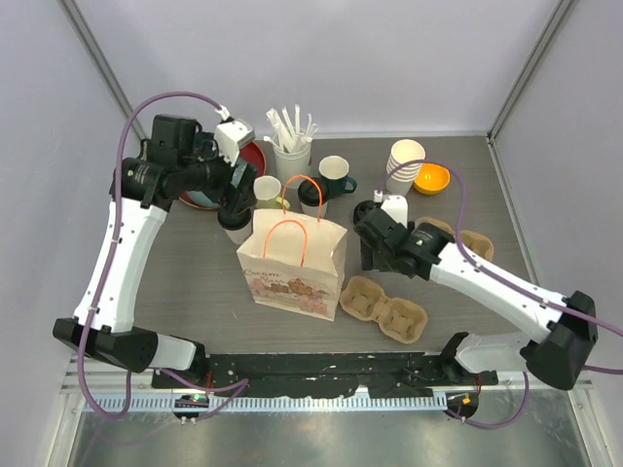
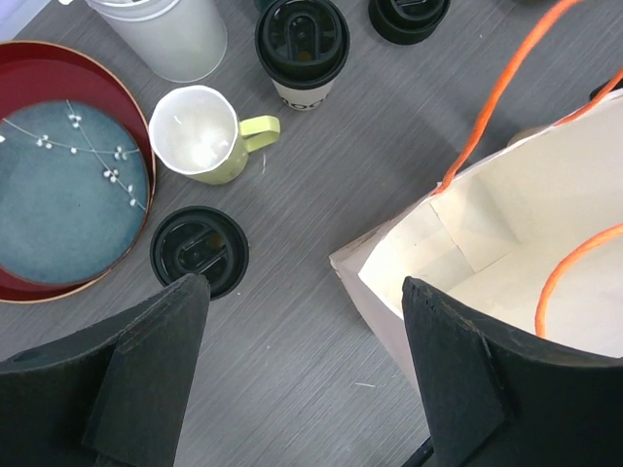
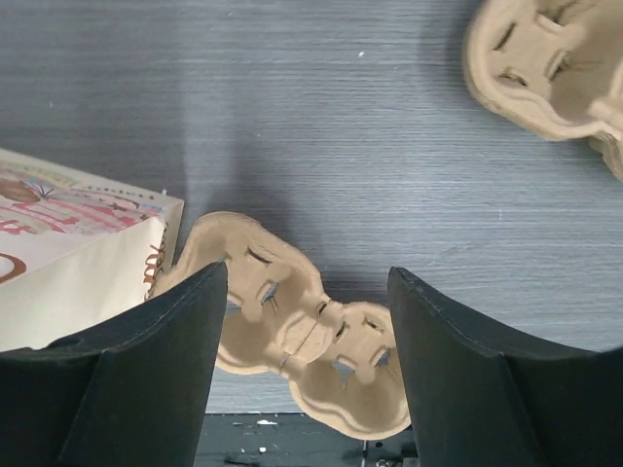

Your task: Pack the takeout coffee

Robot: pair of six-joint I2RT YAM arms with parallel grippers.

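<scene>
Two cream paper cups with black lids stand behind the paper bag [image 2: 506, 224]. One lidded cup [image 2: 200, 250] is just beyond my left fingertip. The other lidded cup [image 2: 302, 39] stands farther off and also shows in the top view [image 1: 310, 195]. A third black lid [image 2: 409, 15] is cut off at the top edge. My left gripper [image 2: 304, 287] is open and empty, hovering between the near cup and the bag's open mouth; in the top view it [image 1: 237, 209] partly hides that cup. My right gripper [image 3: 307, 272] is open and empty above a two-cup pulp carrier [image 3: 311, 341].
The bag [image 1: 292, 258] stands upright with orange handles. A yellow mug [image 2: 200, 131], a red and blue plate [image 2: 58, 185] and a white holder of straws [image 1: 289, 151] are behind. A dark green mug [image 1: 336, 173], stacked lidless cups [image 1: 404, 163], an orange bowl [image 1: 431, 178] and a second carrier [image 1: 469, 238] lie to the right.
</scene>
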